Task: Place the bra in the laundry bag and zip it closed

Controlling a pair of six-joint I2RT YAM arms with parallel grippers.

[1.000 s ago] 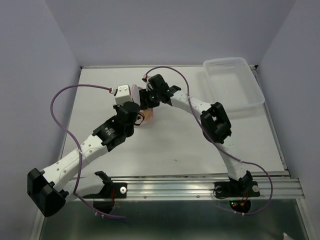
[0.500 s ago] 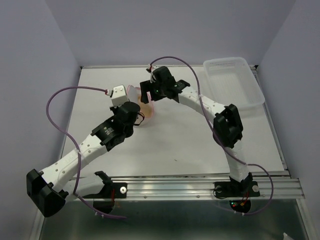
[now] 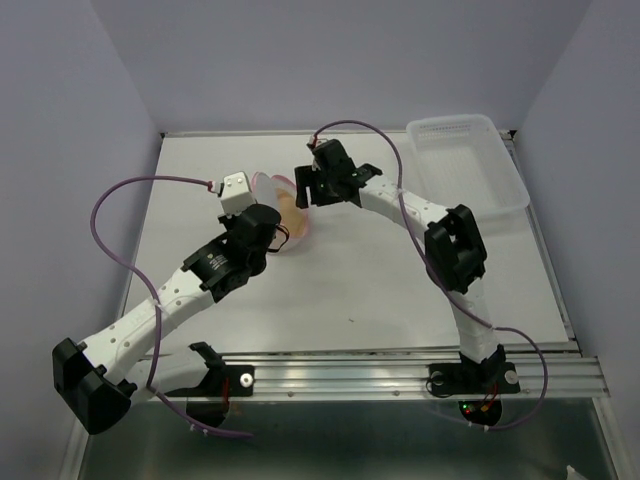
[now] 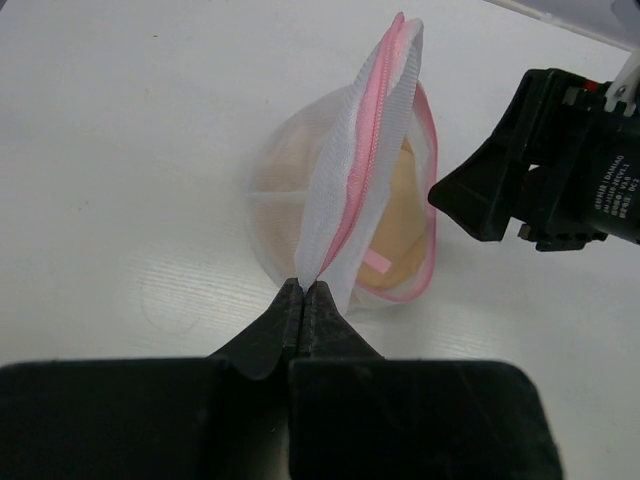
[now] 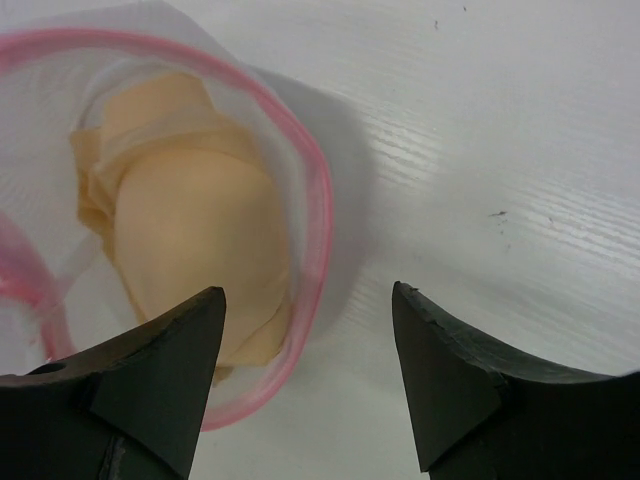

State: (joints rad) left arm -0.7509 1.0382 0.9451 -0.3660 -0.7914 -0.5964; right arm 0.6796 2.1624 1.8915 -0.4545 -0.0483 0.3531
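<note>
So the bra (image 5: 190, 240) is sitting inside the laundry bag (image 4: 335, 190), zipper gaping, out on the white table (image 5: 500, 130). My left pincer (image 4: 303, 292) is pinched tight on the edge of the bag's mesh flap, holding it upright. My right pincer (image 5: 308, 305) hangs just over the pink rim, wide apart, gripping nothing.

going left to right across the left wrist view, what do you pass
table → laundry bag with the bra inside → right gripper; the left gripper pinches the bag's flap from below, so it has no clear place.
</note>
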